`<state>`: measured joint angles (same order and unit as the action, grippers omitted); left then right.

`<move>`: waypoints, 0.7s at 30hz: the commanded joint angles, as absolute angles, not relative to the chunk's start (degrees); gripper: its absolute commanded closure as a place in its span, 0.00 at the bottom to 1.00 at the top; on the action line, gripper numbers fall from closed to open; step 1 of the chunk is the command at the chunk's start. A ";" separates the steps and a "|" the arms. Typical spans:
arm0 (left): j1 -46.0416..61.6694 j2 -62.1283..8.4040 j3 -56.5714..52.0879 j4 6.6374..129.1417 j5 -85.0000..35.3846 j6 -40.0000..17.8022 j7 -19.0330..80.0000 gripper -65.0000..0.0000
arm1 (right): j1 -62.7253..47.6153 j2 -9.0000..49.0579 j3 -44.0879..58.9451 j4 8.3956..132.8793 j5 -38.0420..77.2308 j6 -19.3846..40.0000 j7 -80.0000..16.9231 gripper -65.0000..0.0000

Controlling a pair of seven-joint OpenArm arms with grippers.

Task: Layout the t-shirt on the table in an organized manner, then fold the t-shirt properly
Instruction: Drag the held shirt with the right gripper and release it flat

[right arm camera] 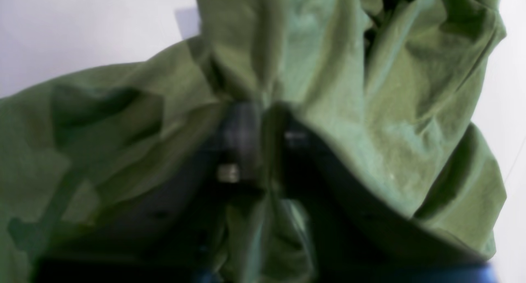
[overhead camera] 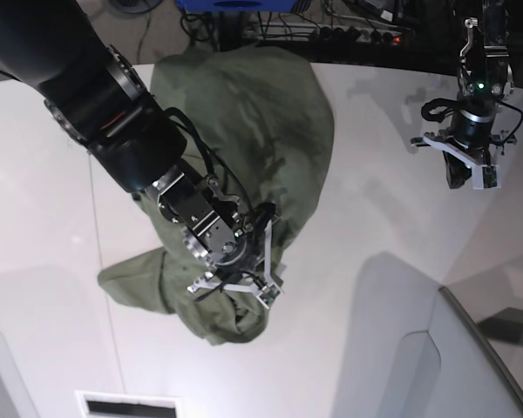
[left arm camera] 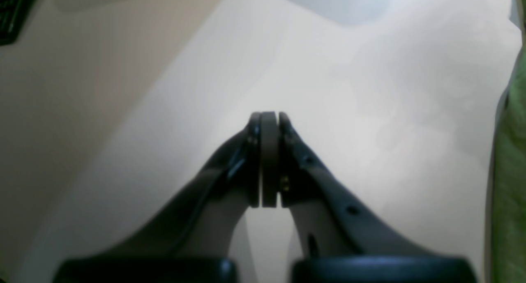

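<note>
Pinching a fold of the shirt [overhead camera: 244, 131] with the right hand [overhead camera: 263, 292], low centre of the base view; right wrist view shows green cloth bunched between the closed fingers [right arm camera: 240, 127] and draped over both of them, so it's clamped on fabric, not just resting in it. Shirt is a crumpled heap on the table [overhead camera: 375, 226], running from the top centre of the base frame down to lower centre, one lobe sticking out to lower left. Not laid out at all yet, no sleeve or hem I can pick out, collar not visible. My read: the grab is near the bottom end of the heap so that end can be lifted or dragged to spread the cloth out. Left hand [overhead camera: 471, 170] is parked at upper right of the base view, well apart from the shirt, fingers together and holding nothing; its wrist view shows bare table under it and only a green sliver of shirt at the right edge. Probably kept clear so it doesn't snag the cloth while the right one works. Risk: the pinch may hold several layers, so a pull could move the whole lump instead of opening it.
</note>
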<state>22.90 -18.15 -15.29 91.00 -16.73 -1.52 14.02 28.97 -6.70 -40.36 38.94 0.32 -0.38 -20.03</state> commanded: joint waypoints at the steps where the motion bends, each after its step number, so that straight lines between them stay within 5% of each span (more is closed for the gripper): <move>1: 22.64 -18.77 -15.52 92.00 -17.01 -1.27 12.79 1.00 | 30.81 -7.34 -40.13 40.13 0.13 -0.66 -18.77 1.00; 7: 21.49 -18.77 -15.43 90.15 -16.92 -1.27 12.88 1.00 | 28.44 -6.55 -39.25 50.51 -0.31 -0.66 -19.82 1.00; 13: 20.44 -18.77 -15.43 89.10 -16.92 -1.27 12.88 1.00 | 27.65 -2.77 -34.51 65.19 -0.31 -0.66 -33.19 1.00; 21: 19.65 -18.77 -15.43 89.10 -16.92 -1.27 12.88 1.00 | 27.65 7.96 -14.64 72.75 -0.31 -0.66 -41.71 1.00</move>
